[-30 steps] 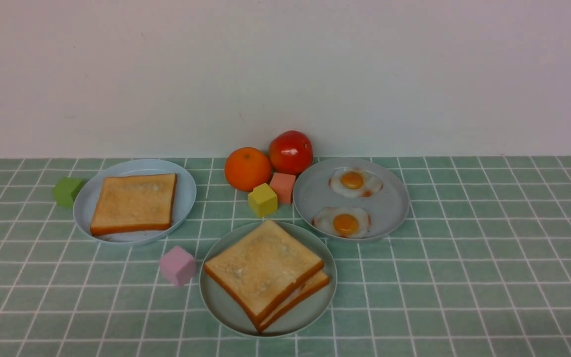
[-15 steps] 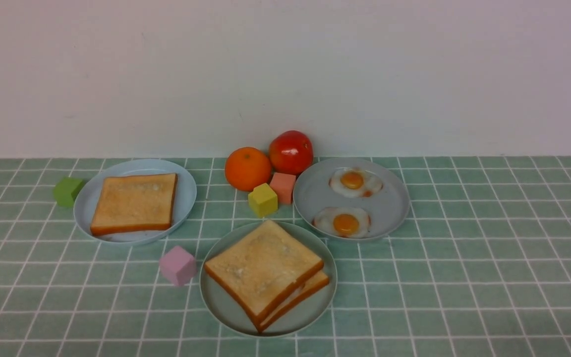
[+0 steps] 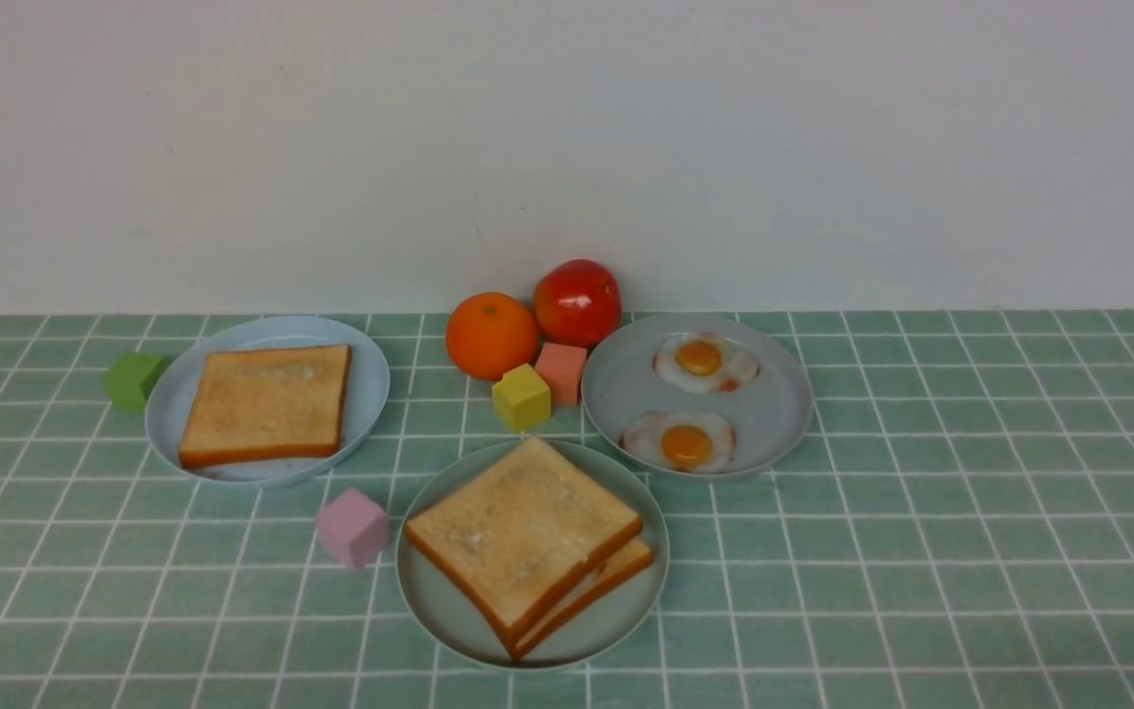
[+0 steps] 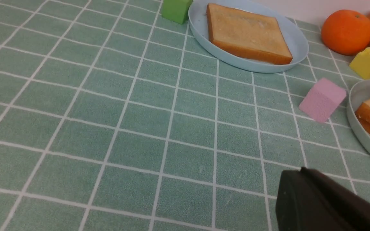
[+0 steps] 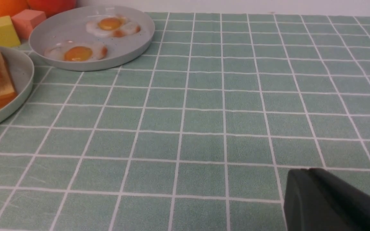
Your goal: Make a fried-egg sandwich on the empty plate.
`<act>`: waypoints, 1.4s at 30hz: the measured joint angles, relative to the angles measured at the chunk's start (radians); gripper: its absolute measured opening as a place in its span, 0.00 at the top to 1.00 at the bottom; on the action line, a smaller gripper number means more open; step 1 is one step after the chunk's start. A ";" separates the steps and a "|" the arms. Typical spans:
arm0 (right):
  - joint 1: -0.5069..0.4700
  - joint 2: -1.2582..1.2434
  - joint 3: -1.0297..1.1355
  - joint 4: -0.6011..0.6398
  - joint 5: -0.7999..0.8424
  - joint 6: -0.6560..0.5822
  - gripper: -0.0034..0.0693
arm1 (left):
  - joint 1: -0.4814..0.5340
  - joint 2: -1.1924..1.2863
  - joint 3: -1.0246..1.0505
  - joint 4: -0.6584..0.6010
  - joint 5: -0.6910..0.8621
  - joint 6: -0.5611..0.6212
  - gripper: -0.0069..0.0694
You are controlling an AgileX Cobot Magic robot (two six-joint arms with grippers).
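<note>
Two toast slices (image 3: 523, 537) lie stacked, the upper one turned a little, on the mint-green plate (image 3: 429, 601) at the front centre. No egg shows between them. Two fried eggs (image 3: 682, 441) lie on the bluish-grey plate (image 3: 774, 414) behind it to the right. One more toast slice (image 3: 267, 402) rests on the light-blue plate (image 3: 370, 379) at the left. Neither arm shows in the front view. My left gripper (image 4: 300, 171) hovers shut and empty over bare cloth near the pink cube (image 4: 321, 99). My right gripper (image 5: 303, 171) is shut and empty over cloth right of the plates.
An orange (image 3: 491, 335) and a red tomato (image 3: 578, 300) sit at the back by the wall. Yellow (image 3: 522, 397) and salmon (image 3: 562, 371) cubes stand between the plates. A green cube (image 3: 134, 379) sits far left. Checked green cloth covers the table.
Half a second ago a dark tip showed at the front view's lower left corner; it is gone now. Plates, toast and eggs have not moved.
</note>
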 joint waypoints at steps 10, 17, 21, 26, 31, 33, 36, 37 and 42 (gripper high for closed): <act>0.000 0.000 0.000 0.000 0.000 0.000 0.90 | 0.000 0.000 0.000 0.001 -0.003 0.000 0.93; 0.000 0.000 0.000 0.000 0.000 0.000 0.89 | 0.000 0.000 0.000 0.001 -0.003 0.000 0.93; 0.000 0.000 0.000 0.000 0.000 0.000 0.89 | 0.000 0.000 0.000 0.001 -0.003 -0.001 0.92; 0.000 0.000 0.000 0.000 0.000 0.000 0.88 | 0.000 0.000 0.000 0.001 -0.003 -0.001 0.92; 0.000 0.000 0.000 0.000 0.000 0.000 0.87 | 0.000 0.000 0.000 0.001 -0.003 -0.002 0.91; 0.000 0.000 0.000 0.000 0.000 0.000 0.86 | 0.000 0.000 0.000 0.001 -0.003 -0.002 0.91; 0.000 0.000 0.000 0.000 0.000 0.000 0.86 | 0.000 0.000 0.000 0.001 -0.003 -0.002 0.91; 0.000 0.000 0.000 0.000 0.000 0.000 0.86 | 0.000 0.000 0.000 0.001 -0.003 -0.002 0.91; 0.000 0.000 0.000 0.000 0.000 0.000 0.85 | 0.000 0.000 0.000 0.001 -0.003 -0.002 0.90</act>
